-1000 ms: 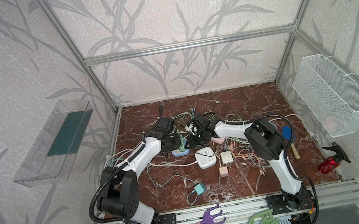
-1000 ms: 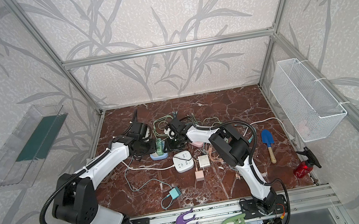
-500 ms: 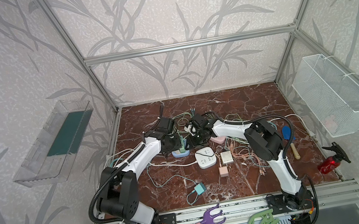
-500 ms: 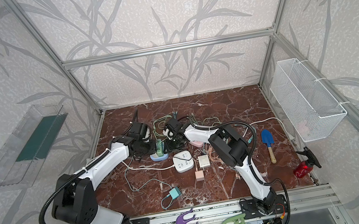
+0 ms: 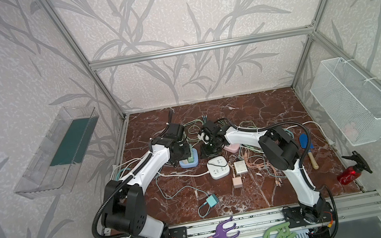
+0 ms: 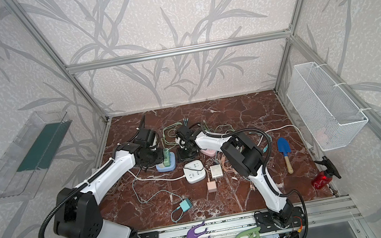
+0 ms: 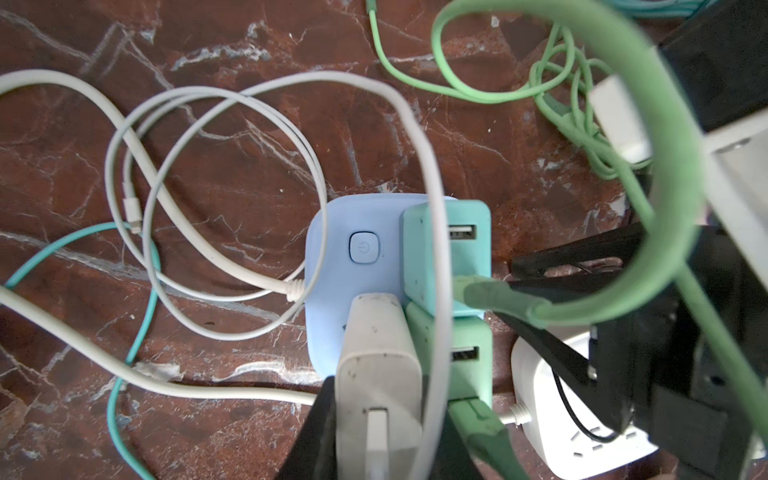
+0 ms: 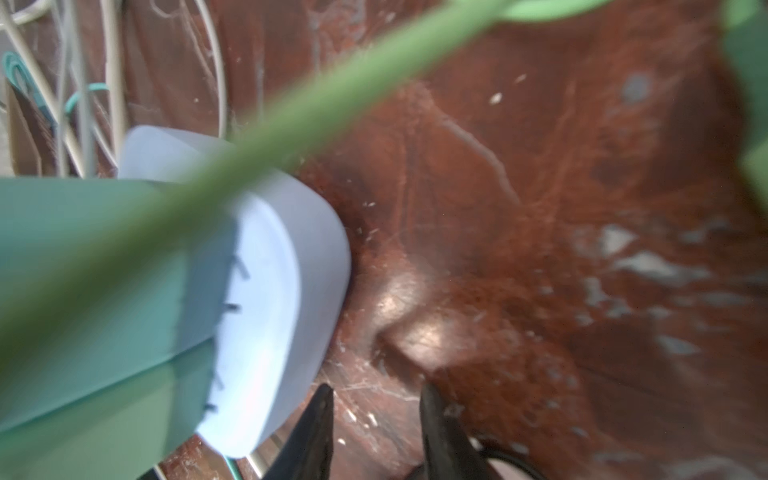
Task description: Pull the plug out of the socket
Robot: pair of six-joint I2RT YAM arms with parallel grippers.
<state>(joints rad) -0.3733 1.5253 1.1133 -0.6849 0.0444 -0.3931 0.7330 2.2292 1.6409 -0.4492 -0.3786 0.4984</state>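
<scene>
In both top views the right hand (image 5: 211, 147) has barely moved over the last second and now stands tip-down on the bench (image 5: 260, 102), just beside the blue socket (image 5: 189, 163), which sits slightly left of the frame's centre. The left hand (image 5: 184, 153) has shifted a little toward frame left and hangs over that socket, its white forearm stretched low from the lower-left base, while the right forearm reaches in from the right with its elbow raised. I judge that the right arm is coming in to steady the socket and that the pull itself has not begun. In a top view the green plugs (image 6: 166, 156) stand upright in the socket. In the left wrist view the left hand (image 7: 380, 428) is pinching the white plug (image 7: 376, 353) at the lower middle of the frame, a black finger on either side. The plug looks seated in the blue socket (image 7: 328, 266), close beside the green plugs (image 7: 444, 249). In the right wrist view the right hand (image 8: 374, 399), at the lower edge, has its fingertips slightly parted with only bare bench (image 8: 540, 208) between them, gripping nothing. The blue socket (image 8: 270, 291) lies just left of them, and I cannot tell whether it touches them
</scene>
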